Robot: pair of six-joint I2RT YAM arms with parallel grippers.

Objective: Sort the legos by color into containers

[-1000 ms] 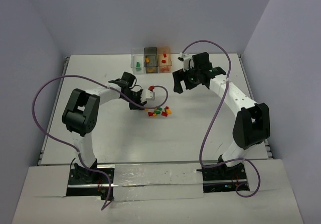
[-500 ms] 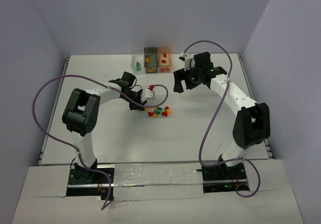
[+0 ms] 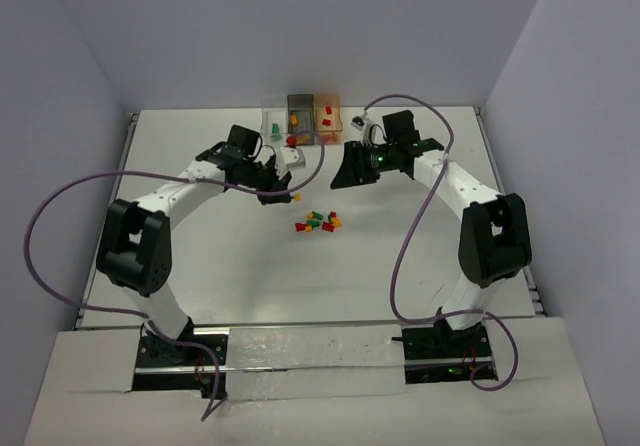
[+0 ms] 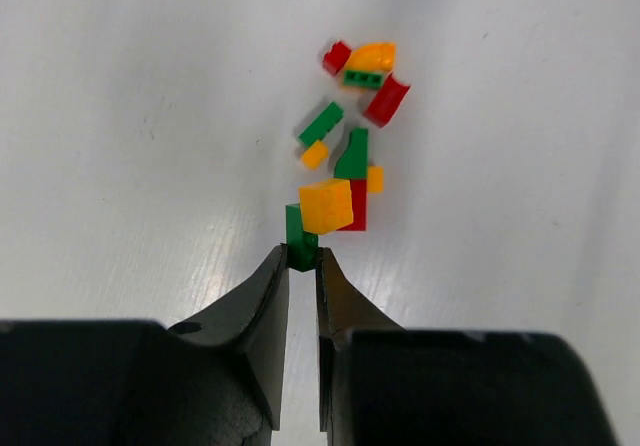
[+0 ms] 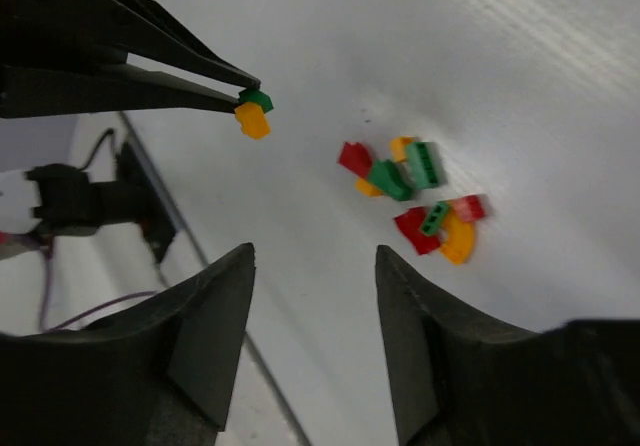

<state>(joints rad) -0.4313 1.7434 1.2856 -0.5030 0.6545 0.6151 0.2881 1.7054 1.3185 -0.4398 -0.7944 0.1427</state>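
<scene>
Left arm (image 3: 190,182) nearer containers (image 3: 305,101); green lego (image 4: 300,251) between jaws

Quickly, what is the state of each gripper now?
Left gripper: closed on a green lego, an orange lego stuck to it.
Right gripper: open, holding nothing.

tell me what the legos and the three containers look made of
Legos: hard moulded plastic, probably; solid saturated colours, crisp edges, slight gloss. Containers: thin rigid see-through plastic, likely; legos inside show through the clear, smoky and orange-tinted walls.
</scene>
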